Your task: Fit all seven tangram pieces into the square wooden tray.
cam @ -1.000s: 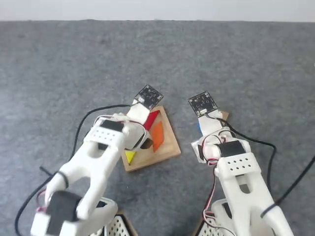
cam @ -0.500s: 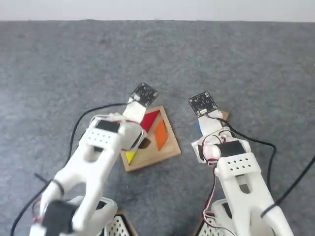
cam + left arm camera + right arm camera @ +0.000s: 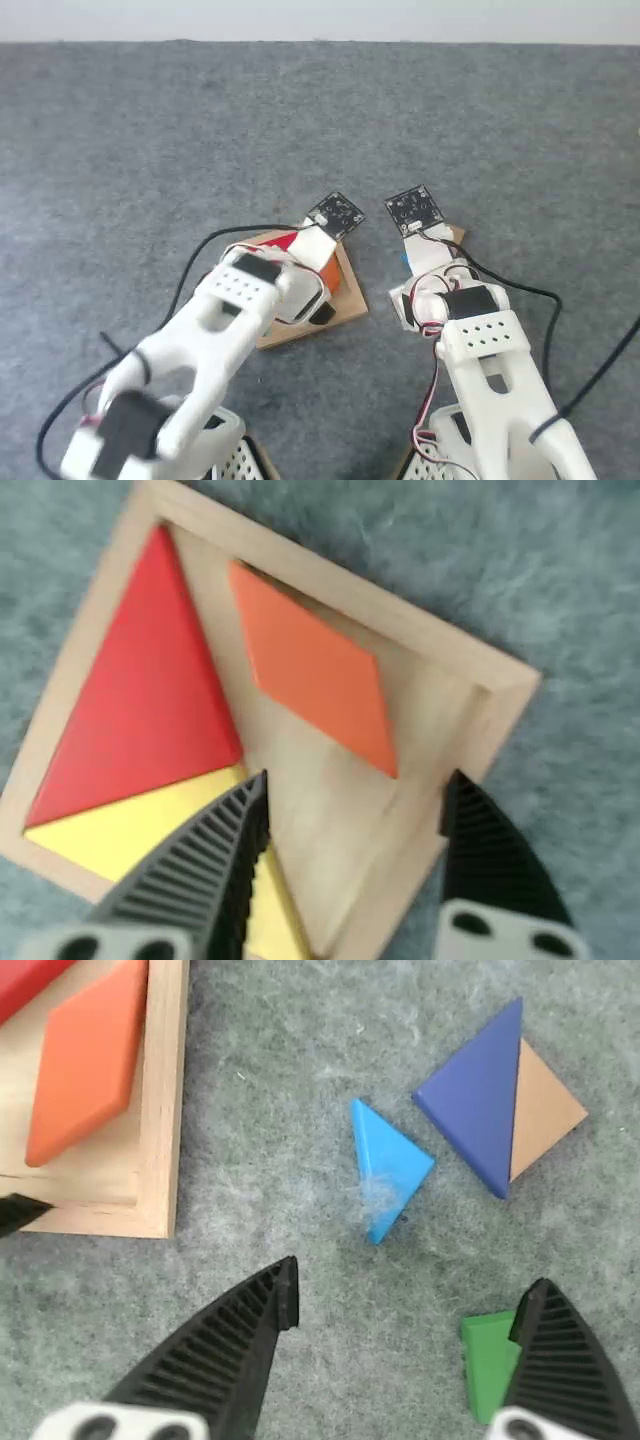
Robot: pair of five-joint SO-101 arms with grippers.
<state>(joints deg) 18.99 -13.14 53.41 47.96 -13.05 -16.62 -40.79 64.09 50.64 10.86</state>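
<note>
**Right arm, white.** Lower right of the high view. Its right gripper (image 3: pixel 400 1350) is spread wide and holds nothing, hanging over the grey felt-covered worktop (image 3: pixel 150 130).

**Left arm, white.** Runs from the lower left of the high view to the centre. Its left gripper (image 3: pixel 350 865) is spread and empty above the tray, with one finger over the yellow piece and the other near the rim.

**Green wooden piece** (image 3: pixel 488 1358). On the worktop, outside the tray, partly hidden behind one finger of the right gripper.

**Square wooden tray** (image 3: pixel 348 296). At the centre of the high view, half covered by the left arm. It holds three pieces:
- a yellow triangle (image 3: pixel 125 830)
- a large red triangle (image 3: pixel 140 700), edge to edge with the yellow one
- an orange parallelogram (image 3: pixel 315 675), lying apart from both, with bare wood between

**Light blue small triangle** (image 3: pixel 385 1165). On the worktop, near the tray's outer wall (image 3: pixel 165 1110).

**Dark blue triangle** (image 3: pixel 480 1100). Just beyond the light blue one.

**Tan triangle** (image 3: pixel 542 1110). Touching the dark blue triangle along one edge. It lies right of centre in the high view (image 3: pixel 457 236).
</note>
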